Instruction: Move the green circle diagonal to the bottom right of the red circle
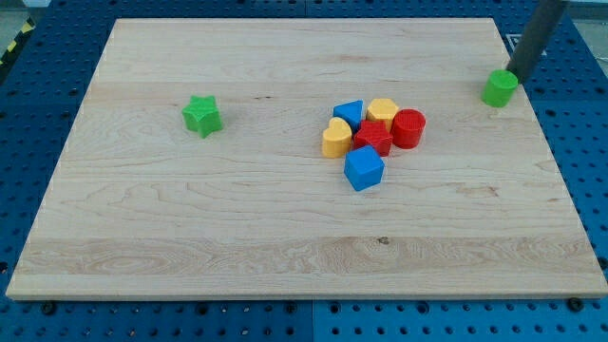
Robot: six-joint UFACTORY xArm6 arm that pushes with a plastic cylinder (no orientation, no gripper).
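Green circle [499, 87] far right on the wooden board [190, 218], close to the right edge, upright as a short cylinder. My tip [519, 78] just beside it on its far-right side, touching or nearly so; contact not clear enough to tell. No jaws on this arm, only a straight dark rod slanting up out of the view's top right corner. Red circle [408, 128] well apart to the left and nearer, on the right flank of a tight cluster near the board's middle. Pressed against it on the left, a red star-like block [373, 138]; behind that pair, a yellow block [382, 111] and a blue block [349, 113] side by side; at the cluster's left, a yellow heart-shaped block [335, 139]; at its near side, a larger blue block [363, 168] touching the red star-like one. Far off at the left, alone, a green star [201, 115]. Beyond the board, blue pegboard [570, 142] on every side.
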